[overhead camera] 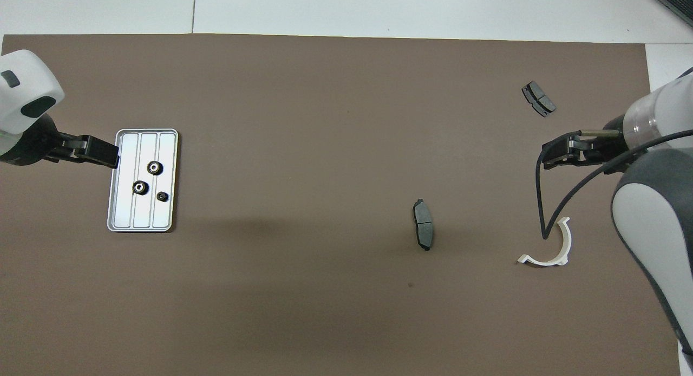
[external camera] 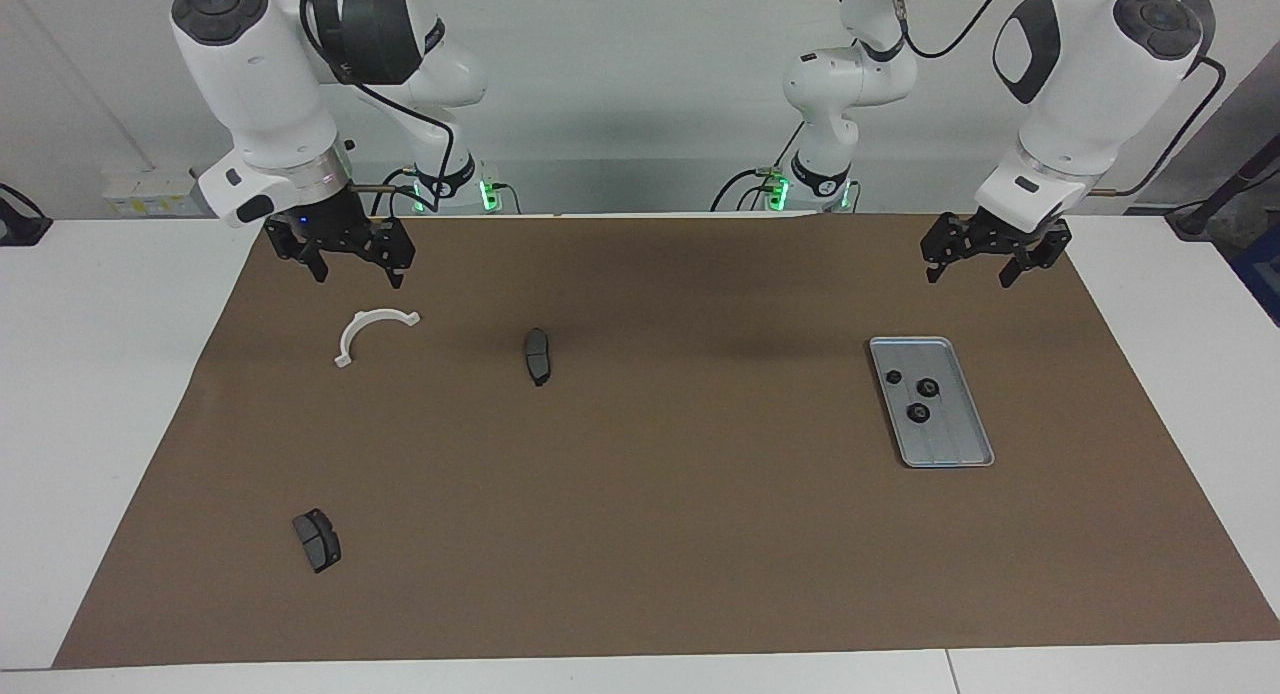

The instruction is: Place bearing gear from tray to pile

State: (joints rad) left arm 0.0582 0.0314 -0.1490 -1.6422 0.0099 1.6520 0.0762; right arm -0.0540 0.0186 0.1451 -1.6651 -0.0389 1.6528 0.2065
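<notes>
The silver tray (external camera: 955,444) lies on the brown mat toward the left arm's end; it also shows in the overhead view (overhead camera: 130,219). Three small black gears (external camera: 917,412) (overhead camera: 141,187) lie in it. The pile's parts lie scattered toward the right arm's end: a white half-ring bracket (external camera: 372,332) (overhead camera: 549,246) and two dark brake pads (external camera: 538,355) (overhead camera: 423,224), (external camera: 317,540) (overhead camera: 538,98). My left gripper (external camera: 970,277) (overhead camera: 111,156) hangs open and empty, raised, by the tray's rim. My right gripper (external camera: 360,279) (overhead camera: 548,158) hangs open and empty, raised, by the bracket.
A brown mat (external camera: 700,524) covers most of the white table (external camera: 100,374). A black cable (overhead camera: 541,202) loops down from the right arm over the bracket in the overhead view.
</notes>
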